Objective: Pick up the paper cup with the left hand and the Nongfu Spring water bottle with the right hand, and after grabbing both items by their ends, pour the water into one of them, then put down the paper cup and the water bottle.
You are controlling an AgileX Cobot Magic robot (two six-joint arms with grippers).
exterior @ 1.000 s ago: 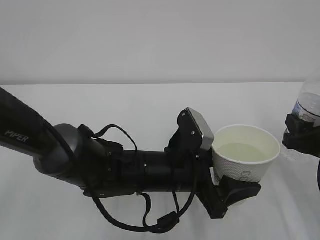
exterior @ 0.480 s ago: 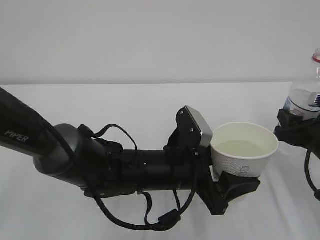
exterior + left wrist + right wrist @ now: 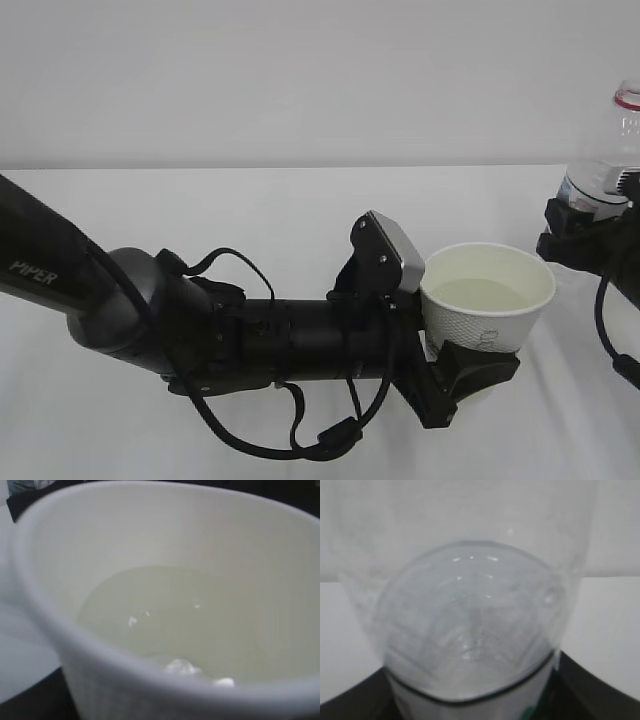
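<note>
Spanning the room, white table (image 3: 250,210) meets grey wall (image 3: 300,70); tools pinch paper cup (image 3: 488,305), bottle (image 3: 612,150).

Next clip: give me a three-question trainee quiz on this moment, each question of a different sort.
1. True or false: the small white tapered paper cup is empty.
2. What does the right gripper hold? A) a metal can B) the tall clear plastic bottle C) nothing
3. Fill in: the left gripper grips the cup near its ____.

Key: 1 false, clear liquid lies in it; 2 B; 3 base.
</note>
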